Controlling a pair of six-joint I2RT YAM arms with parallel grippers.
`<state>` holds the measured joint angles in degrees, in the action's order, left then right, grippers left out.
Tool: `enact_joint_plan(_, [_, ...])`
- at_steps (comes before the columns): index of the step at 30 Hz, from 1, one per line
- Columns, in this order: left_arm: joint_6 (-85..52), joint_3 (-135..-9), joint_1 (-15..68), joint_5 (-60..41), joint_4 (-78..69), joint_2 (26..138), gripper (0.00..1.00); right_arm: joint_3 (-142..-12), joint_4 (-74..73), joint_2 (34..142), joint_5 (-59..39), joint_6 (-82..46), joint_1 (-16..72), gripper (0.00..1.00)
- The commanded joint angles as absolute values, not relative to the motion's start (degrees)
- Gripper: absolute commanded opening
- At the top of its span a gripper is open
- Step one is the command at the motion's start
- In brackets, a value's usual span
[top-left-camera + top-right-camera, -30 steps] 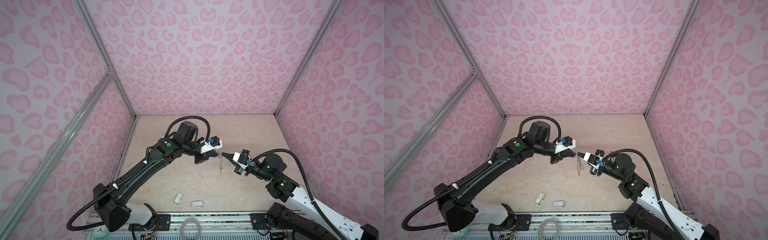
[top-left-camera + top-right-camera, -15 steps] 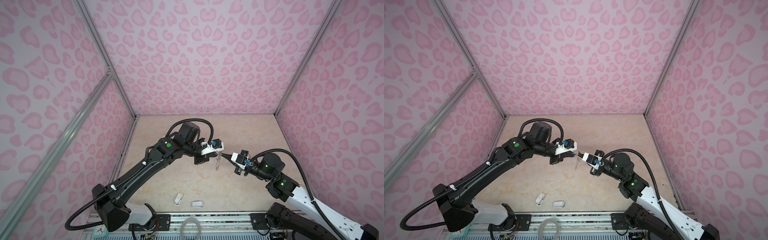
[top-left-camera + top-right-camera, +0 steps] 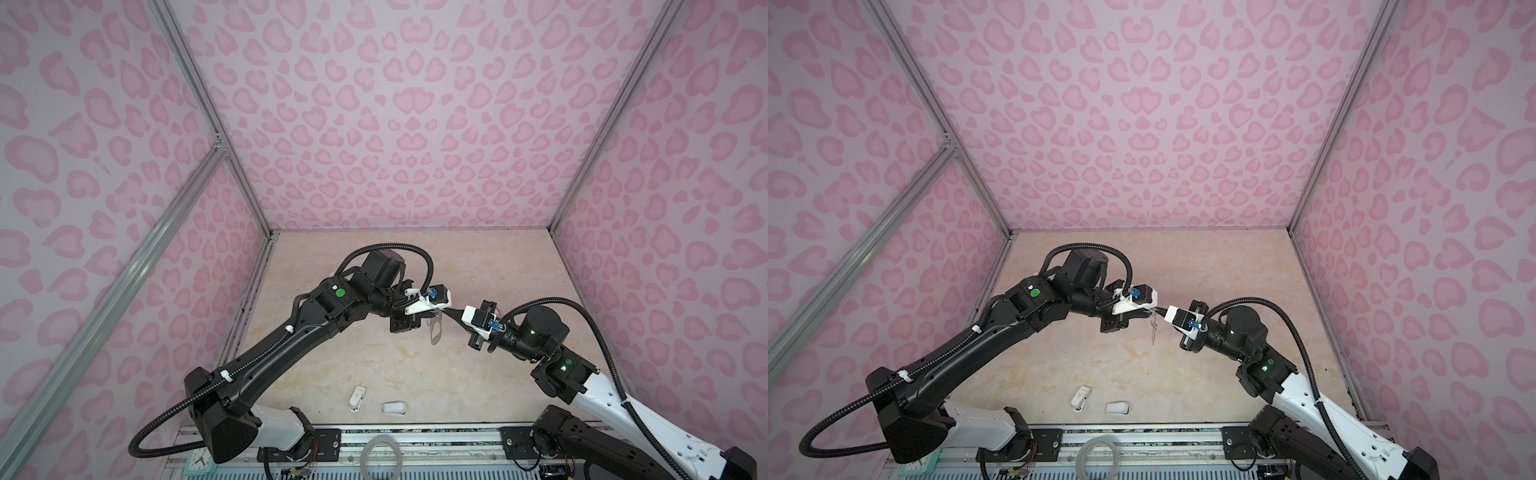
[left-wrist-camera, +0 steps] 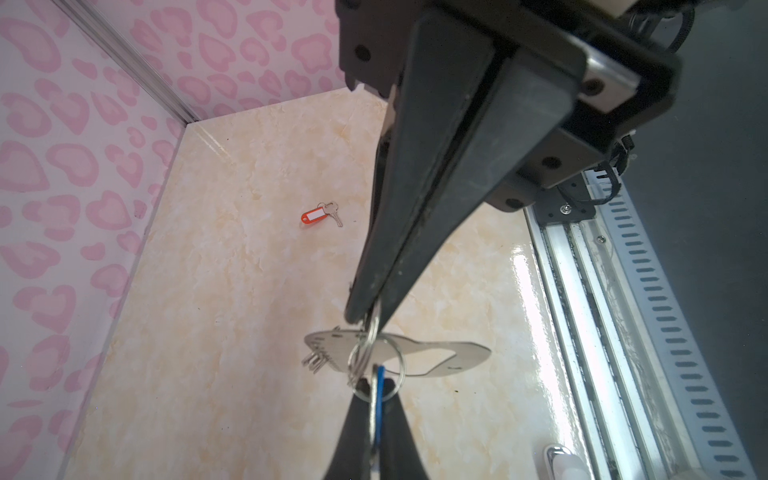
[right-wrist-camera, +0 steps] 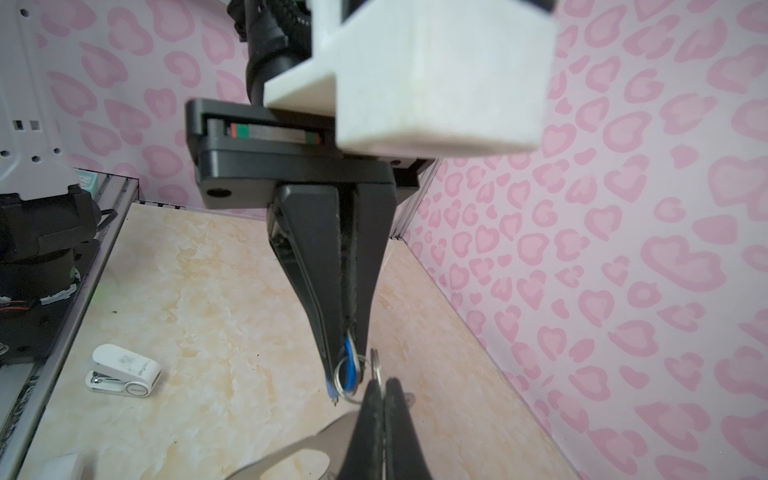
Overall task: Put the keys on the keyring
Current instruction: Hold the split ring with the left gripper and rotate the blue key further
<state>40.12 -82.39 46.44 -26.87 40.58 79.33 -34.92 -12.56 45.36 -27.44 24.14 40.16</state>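
MID-AIR MEET-UP: Above the beige marble-look table, 2 black robot arms come tip to tip. The right gripper, fingers pressed tight together, carries the flat grey metal keyring plate by 1 thin wire split ring on its edge. The plate dangles below the pinch, clear of the table. The left gripper, fingers likewise clamped, holds the blue-tagged key by its plastic tag, edge-on btwn the fingers. The tag's own wire loop is pushed up against the plate's ring. Whether the 2 loops are interlocked can't be told: they overlap in the left wrist view and sit just beside each other in the right wrist view. 2 small white plastic pieces rest by the table's near edge. The red-orange-tagged key lies flat on the table, well apart from the action.

Judgement: threading of key no. 1 is in hand, so the job is approx halfway at best. Risks:
- The right grip is on bare wire only, so a sideways shove from the left arm could twist the ring out of the fingers & drop the plate.
- The hanging plate can swing & drag the ring off line.
- The slim tag may pivot in its pinch, so the loop misses the coil's gap.
- Forcing w/o that gap open would only bend or spring the wire.
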Motion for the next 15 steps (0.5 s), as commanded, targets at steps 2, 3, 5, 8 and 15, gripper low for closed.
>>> enact_joint_plan(2, [40.82, -83.41, 46.56, -25.62, 41.17, 79.55, 0.03, -34.29, -14.98, 44.83, -28.12, 23.63, 40.25, 0.0])
enact_joint_plan(3, [40.87, -83.54, 46.54, -25.25, 41.3, 79.55, 0.03, -34.2, -14.58, 44.69, -28.07, 23.72, 40.15, 0.0])
enact_joint_plan(5, [41.18, -83.75, 46.58, -24.44, 41.78, 79.45, 0.03, -33.85, -14.28, 44.4, -27.83, 23.83, 40.17, 0.0])
enact_joint_plan(8, [41.65, -84.4, 46.56, -23.82, 42.51, 79.47, 0.03, -33.4, -14.39, 43.95, -28.12, 23.72, 40.01, 0.0])
enact_joint_plan(15, [42.17, -86.39, 46.67, -24.23, 44.03, 80.39, 0.03, -32.81, -14.76, 44.06, -30.1, 22.88, 39.64, 0.0])
